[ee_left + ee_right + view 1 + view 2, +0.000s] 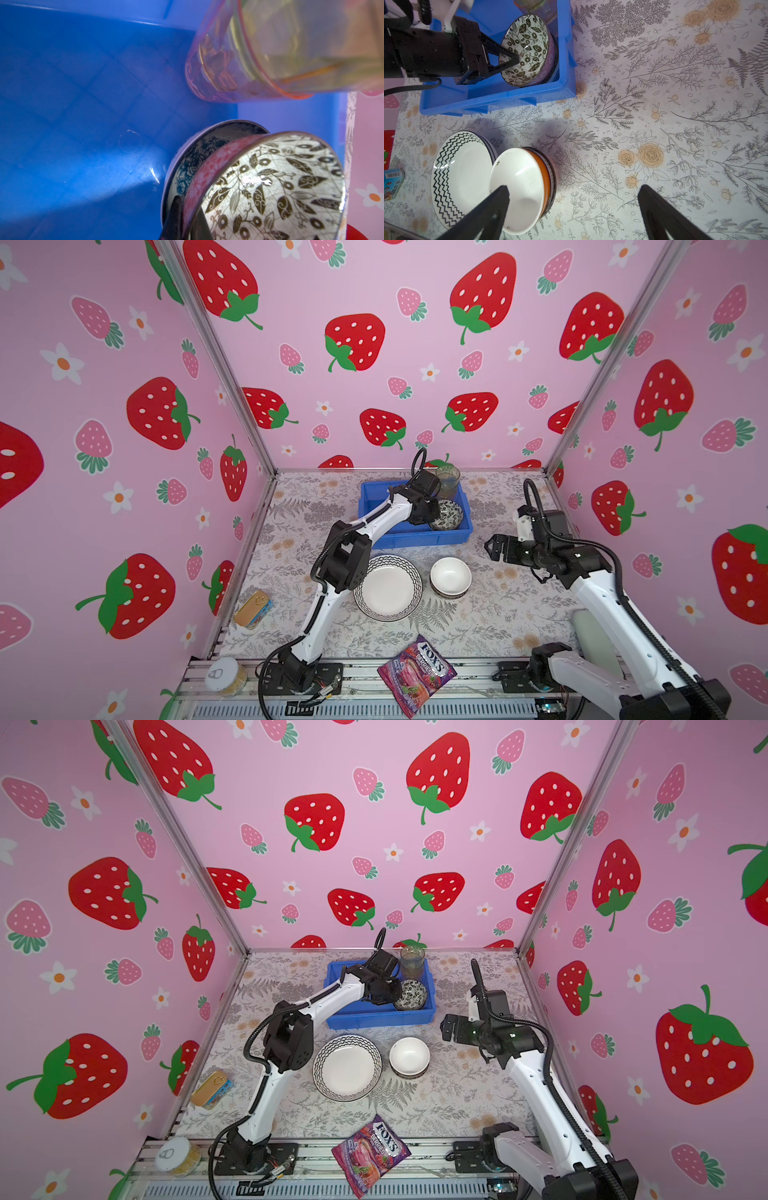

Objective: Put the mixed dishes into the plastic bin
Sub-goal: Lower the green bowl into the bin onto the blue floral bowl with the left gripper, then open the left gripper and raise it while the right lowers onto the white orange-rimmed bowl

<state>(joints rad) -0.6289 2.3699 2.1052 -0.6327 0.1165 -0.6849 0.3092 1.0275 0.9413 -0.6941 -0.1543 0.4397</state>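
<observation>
Patterned bowl [527, 41] in bin [500, 99], rim pinched by L gripper [513, 60]; R gripper [573, 190] open, empty.

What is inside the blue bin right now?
Nested tinted glasses stand in a far corner of the blue bin. Beside them, the left gripper clamps the rim of a tilted leaf-patterned bowl nested in a dark rose-patterned bowl. Anything under those bowls is hidden.

High stereo overheads, wrist views, all sharing bin [415, 537]
</observation>
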